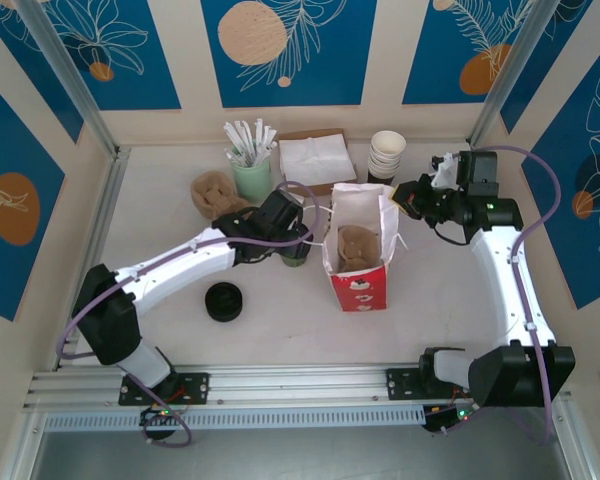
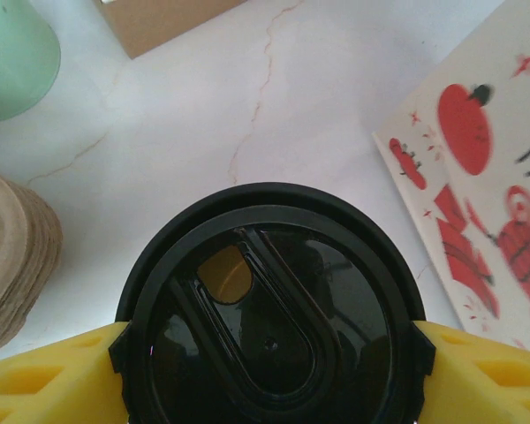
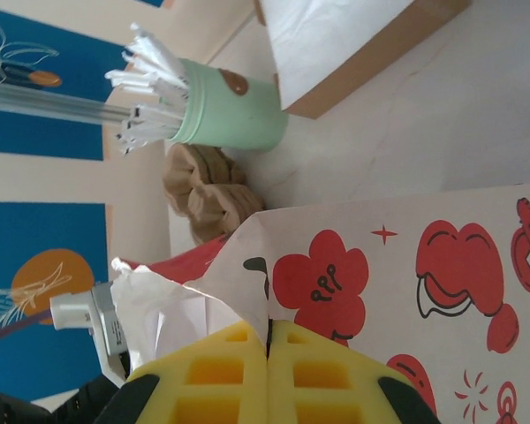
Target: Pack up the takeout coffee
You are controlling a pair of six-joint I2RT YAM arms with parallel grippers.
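The takeout coffee (image 2: pixel 269 318), a dark cup under a round black lid, stands just left of the red-and-white bag (image 1: pixel 360 262). My left gripper (image 2: pixel 269 375) is part open over it, with one yellow finger (image 2: pixel 53 380) on each side of the lid rim. In the top view this gripper (image 1: pixel 292 243) sits over the cup (image 1: pixel 296 256) at mid-table. Whether the cup rests on the table I cannot tell. My right gripper (image 1: pixel 408 197) is shut on the bag's upper right rim. Its yellow fingers (image 3: pixel 221 371) pinch the paper edge of the bag (image 3: pixel 406 265), and the bag's mouth stands open.
A brown sleeve (image 1: pixel 358 245) lies inside the bag. Behind stand a green holder of straws (image 1: pixel 251 175), napkins on a brown tray (image 1: pixel 317 160) and stacked lidless cups (image 1: pixel 386 155). Brown sleeves (image 1: pixel 215 193) lie at the back left. A low stack of black lids (image 1: pixel 223 301) sits near the front.
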